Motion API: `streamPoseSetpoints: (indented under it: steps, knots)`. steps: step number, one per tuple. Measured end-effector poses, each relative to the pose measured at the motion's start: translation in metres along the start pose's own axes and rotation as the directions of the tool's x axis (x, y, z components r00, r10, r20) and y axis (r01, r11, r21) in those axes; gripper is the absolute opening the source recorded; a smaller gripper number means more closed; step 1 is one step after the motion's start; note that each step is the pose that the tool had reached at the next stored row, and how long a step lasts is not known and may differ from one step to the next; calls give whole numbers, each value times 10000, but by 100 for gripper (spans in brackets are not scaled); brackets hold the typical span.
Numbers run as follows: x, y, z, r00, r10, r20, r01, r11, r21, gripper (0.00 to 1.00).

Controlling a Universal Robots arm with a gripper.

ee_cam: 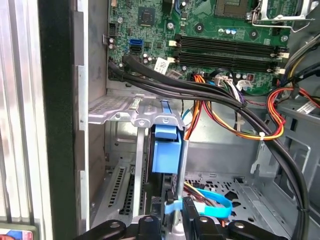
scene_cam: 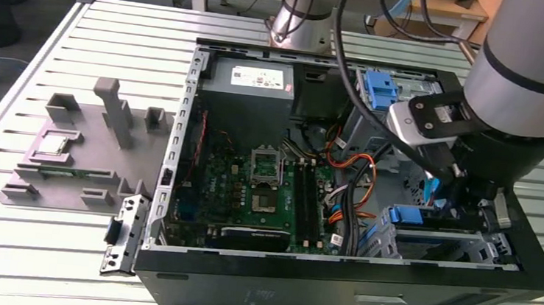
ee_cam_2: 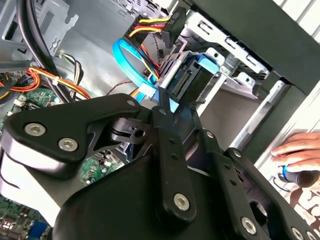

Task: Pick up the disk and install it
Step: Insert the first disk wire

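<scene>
the open computer case (scene_cam: 339,291) lies on its side on a slatted metal table (scene_cam: 7,248), with the green motherboard (scene_cam: 249,187) exposed in its middle and the grey power supply box (scene_cam: 248,84) at the far end. the robot arm (scene_cam: 525,78) reaches down into the case at the exterior view's right, and the gripper (scene_cam: 460,195) hangs low over the drive cage (scene_cam: 441,245) at the near right corner of the case.

the disk (ee_cam: 165,150) stands on edge in that metal cage, its bright blue carrier showing at the end (the silver drive body itself is mostly hidden between the cage walls). in the exterior view the blue carrier (scene_cam: 414,217) sits in the cage just beside the gripper. in the first wrist view the dark fingertips (ee_cam: 192,212) sit close against the near end of the carrier, with a light blue flat cable (ee_cam: 215,207) looping right next to them. in the second wrist view the black gripper linkages (ee_cam_2: 170,150) converge on the blue carrier end (ee_cam_2: 192,80); whether the jaws are pressed onto it or merely beside it cannot be told.

bundles of black, orange and yellow cables (ee_cam: 225,95) run across the case between the motherboard and the cage. another blue bracket (scene_cam: 380,88) stands at the far right of the case. a grey fixture block (scene_cam: 80,150) rests on the table to the exterior view's left of the case. a person's hand (ee_cam_2: 297,150) appears outside the case in the second wrist view.
</scene>
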State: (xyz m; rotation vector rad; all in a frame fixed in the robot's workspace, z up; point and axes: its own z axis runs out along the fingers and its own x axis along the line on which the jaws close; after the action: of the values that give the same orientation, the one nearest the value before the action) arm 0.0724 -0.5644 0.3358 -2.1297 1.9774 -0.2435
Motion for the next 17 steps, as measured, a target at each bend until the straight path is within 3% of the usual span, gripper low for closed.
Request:
streamPoseSetpoints:
  steps: [8, 14, 15, 16, 17]
  knots:
    - [-6, -49, -171, 10000, 7, 23, -7, 10000, 2, 31]
    - [-6, -50, -173, 10000, 8, 27, -8, 10000, -3, 31]
    - [-6, -51, -173, 10000, 11, 32, -11, 9999, -102, 31]
    - [-6, -53, -170, 10000, 21, 42, -19, 9997, -257, 31]
    - [-5, -55, -164, 10000, 40, 65, -36, 9982, -598, 31]
